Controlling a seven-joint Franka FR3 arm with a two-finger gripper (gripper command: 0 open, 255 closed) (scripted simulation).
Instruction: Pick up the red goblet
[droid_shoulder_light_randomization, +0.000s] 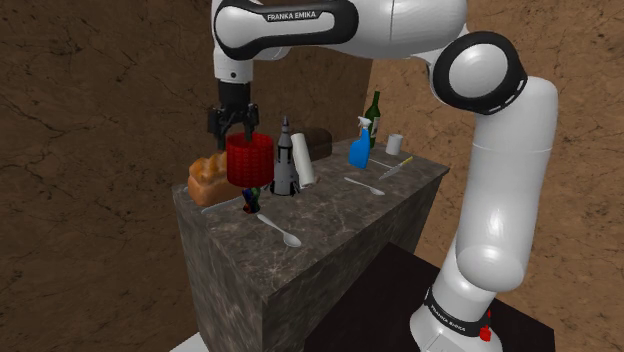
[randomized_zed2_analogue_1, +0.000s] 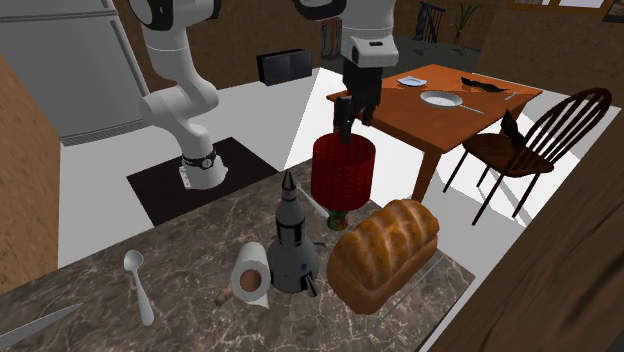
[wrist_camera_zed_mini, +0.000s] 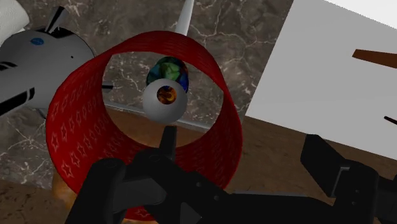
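The red goblet stands upright on the dark marble counter, near its far end; a short stem carries its wide red bowl above a multicoloured foot. My black gripper hangs straight down onto the bowl's rim. In the wrist view the gripper is open and straddles the red wall: one finger is over the inside, the other stands off outside it. The foot shows through the bowl.
A bread loaf and a rocket model flank the goblet closely, with a paper roll beside the rocket. A spoon lies nearer the front. A blue spray bottle, a green bottle and a white cup stand further along.
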